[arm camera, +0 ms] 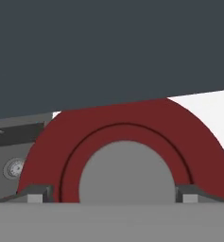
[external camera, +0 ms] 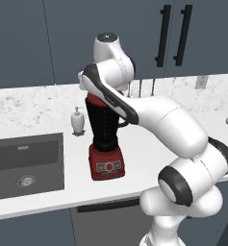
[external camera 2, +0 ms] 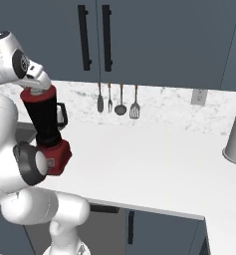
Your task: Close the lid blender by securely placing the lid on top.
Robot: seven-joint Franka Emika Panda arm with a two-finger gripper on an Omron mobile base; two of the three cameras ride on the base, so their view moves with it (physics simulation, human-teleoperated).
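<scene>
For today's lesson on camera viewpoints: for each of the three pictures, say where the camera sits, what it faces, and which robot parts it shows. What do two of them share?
Left base view: behind the arm's left, facing the blender, sink and soap dispenser; arm rises lower right.
Right base view: behind the arm's right, facing counter, hanging utensils; arm at left.
Hand view: on the hand, facing the lid; tool tips flank its knob.
Both base views share the blender.

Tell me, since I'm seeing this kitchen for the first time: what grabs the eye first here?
The big white robot arm dominates, bending over the counter toward the blender, a dark jar on a red base beside the sink. Its gripper sits right at the red lid on top of the jar, fingers either side of the grey knob. Four utensils hang on the back wall.
</scene>
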